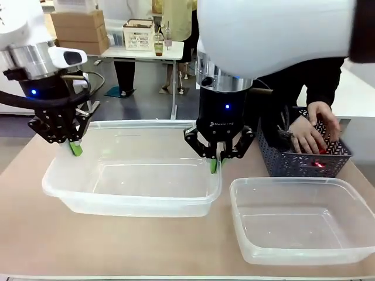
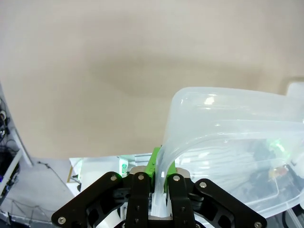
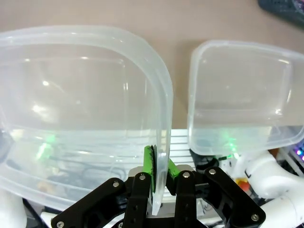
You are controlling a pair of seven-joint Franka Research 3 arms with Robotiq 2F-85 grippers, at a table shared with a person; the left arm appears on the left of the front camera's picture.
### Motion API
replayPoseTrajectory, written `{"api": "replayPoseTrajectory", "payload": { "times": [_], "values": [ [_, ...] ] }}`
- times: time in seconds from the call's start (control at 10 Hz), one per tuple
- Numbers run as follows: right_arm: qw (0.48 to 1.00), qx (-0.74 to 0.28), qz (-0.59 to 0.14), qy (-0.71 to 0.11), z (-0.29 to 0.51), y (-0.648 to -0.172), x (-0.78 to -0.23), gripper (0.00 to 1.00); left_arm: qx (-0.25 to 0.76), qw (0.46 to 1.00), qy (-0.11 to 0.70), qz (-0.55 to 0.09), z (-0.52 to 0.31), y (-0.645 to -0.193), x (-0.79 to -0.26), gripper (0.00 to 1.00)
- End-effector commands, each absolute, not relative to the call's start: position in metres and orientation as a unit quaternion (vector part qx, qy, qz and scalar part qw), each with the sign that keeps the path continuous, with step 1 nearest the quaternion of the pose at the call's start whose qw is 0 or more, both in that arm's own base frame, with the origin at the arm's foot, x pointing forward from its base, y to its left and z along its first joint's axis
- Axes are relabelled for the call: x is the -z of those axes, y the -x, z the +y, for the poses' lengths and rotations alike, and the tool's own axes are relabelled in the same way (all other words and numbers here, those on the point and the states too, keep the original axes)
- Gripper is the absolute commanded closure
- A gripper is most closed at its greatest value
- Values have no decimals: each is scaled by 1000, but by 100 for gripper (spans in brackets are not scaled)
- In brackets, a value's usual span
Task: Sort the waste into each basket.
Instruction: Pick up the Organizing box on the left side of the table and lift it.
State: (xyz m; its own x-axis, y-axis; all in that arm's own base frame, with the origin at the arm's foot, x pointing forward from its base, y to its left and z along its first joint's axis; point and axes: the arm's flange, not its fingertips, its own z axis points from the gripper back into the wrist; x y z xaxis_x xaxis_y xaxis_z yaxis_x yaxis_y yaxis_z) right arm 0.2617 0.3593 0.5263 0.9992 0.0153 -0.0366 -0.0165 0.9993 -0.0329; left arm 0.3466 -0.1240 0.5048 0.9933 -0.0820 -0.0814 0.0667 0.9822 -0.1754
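Table (image 1: 29, 246): bare strip along the near edge, wider at the near-left corner.
Large tub (image 1: 135, 206): takes the left and middle; left gripper (image 1: 75, 147) and right gripper (image 1: 214, 165) clamped on its side rims.
Small tub (image 1: 304, 257): near-right corner, with a narrow gap between the tubs.
Lattice basket (image 1: 293, 165): far right, with the person's hands (image 1: 313, 133) inside.

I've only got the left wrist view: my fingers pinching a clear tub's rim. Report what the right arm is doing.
Observer: The right gripper is shut on the opposite end rim of the same large tub.
Operator: Tell me what's beside that tub.
Observer: A smaller clear tub sits on the table to the robot's right of it, with nothing inside.
Operator: Now the person.
Observer: The person's hands are at a dark lattice basket behind the smaller tub; something red lies inside it.
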Motion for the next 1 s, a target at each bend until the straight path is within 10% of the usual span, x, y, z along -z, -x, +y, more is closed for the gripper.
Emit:
{"api": "replayPoseTrajectory", "payload": {
  "times": [0.0,0.9],
  "values": [
    [1000,-8,18,14,358,-261,-529,95,38,995,87,42,-125,-349,-508,94],
    [999,-2,47,-25,246,-322,-488,95,-89,983,132,89,-275,-448,-501,94]
  ]
}}
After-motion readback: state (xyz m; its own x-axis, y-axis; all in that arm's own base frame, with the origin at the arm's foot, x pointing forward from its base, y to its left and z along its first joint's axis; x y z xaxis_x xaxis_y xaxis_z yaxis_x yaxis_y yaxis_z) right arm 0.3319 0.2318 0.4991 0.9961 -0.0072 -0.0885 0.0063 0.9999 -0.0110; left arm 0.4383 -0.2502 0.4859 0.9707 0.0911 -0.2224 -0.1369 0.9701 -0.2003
